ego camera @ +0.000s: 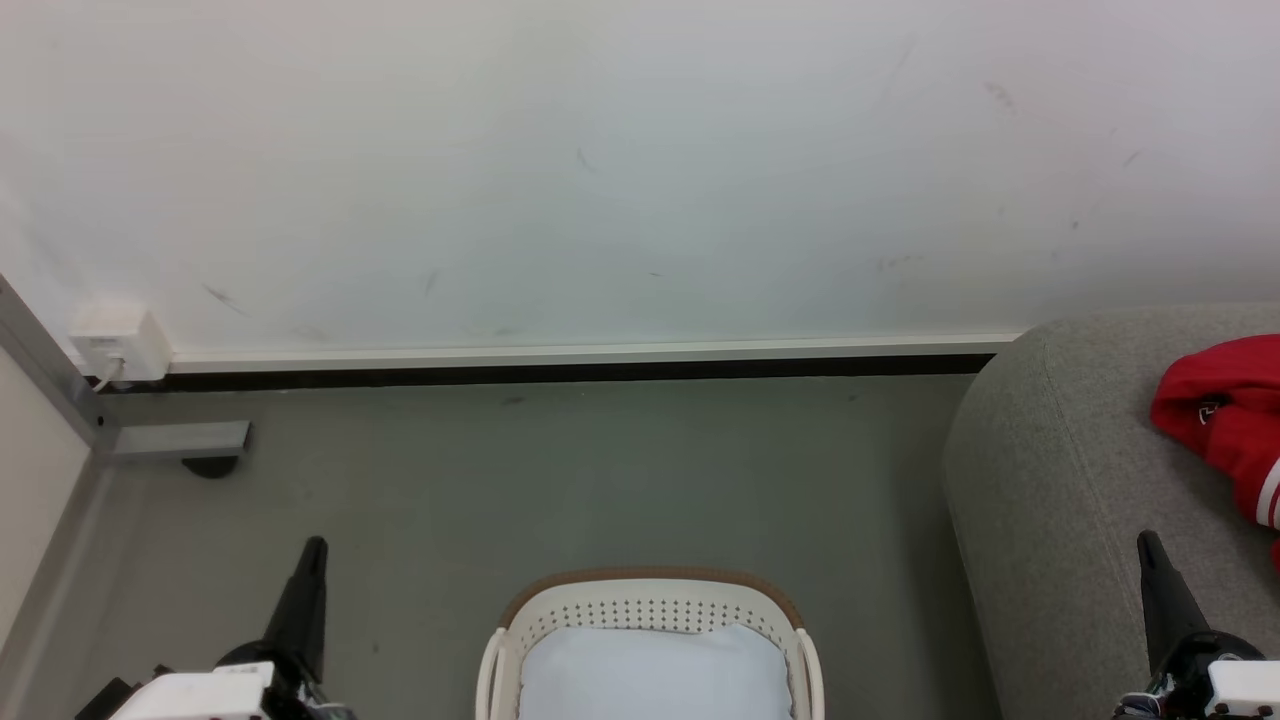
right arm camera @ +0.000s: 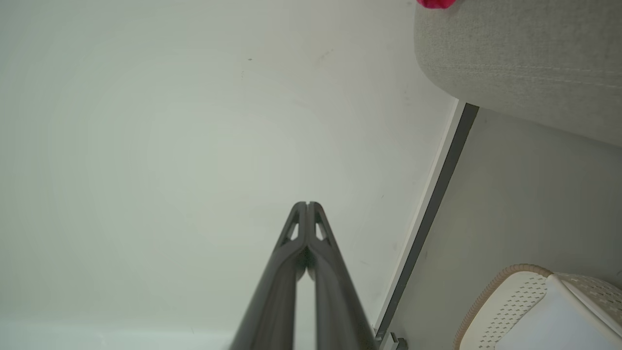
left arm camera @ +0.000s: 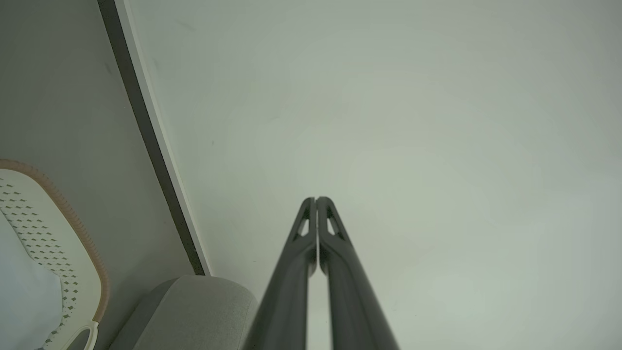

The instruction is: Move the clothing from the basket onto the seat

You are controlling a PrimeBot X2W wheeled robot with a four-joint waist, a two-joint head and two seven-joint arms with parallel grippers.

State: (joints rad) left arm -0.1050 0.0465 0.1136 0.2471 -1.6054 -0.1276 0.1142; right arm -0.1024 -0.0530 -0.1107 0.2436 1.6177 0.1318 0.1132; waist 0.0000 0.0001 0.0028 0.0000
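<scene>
Here, a two-armed wheeled robot faces a scuffed white wall (ego camera: 600, 180) with a laundry job in front of it. The cream-white basket (ego camera: 650, 605), brown-rimmed and perforated, stands on the grey floor (ego camera: 500, 480) at the near centre, between the two arms. A pale blue-white cloth (ego camera: 655, 675) lies in it, smooth on top and reaching to the walls. To the right, near the basket but apart from it, rises the rounded corner of the light grey sofa seat (ego camera: 1040, 480), where a red garment with white trim (ego camera: 1220, 410) lies crumpled at the far right.

The left gripper (ego camera: 314, 548) points up over bare floor to the left of the basket. The right gripper (ego camera: 1147, 540) shows against the near part of the seat. Both have their dark fingers pressed together, tip to tip, with nothing between them, as the wrist views make plain. Neither touches the cloth.

The cloth looks light, soft and limp. It would likely sag and trail when lifted, and there is nothing in it to break. Its flat surface offers no obvious fold to pinch. A hold would probably best be taken by pressing opened fingers down into the middle of the fabric to gather a bunch, clear of the basket's walls. The lift would then need to go high enough for the hanging ends to pass the rim.
</scene>
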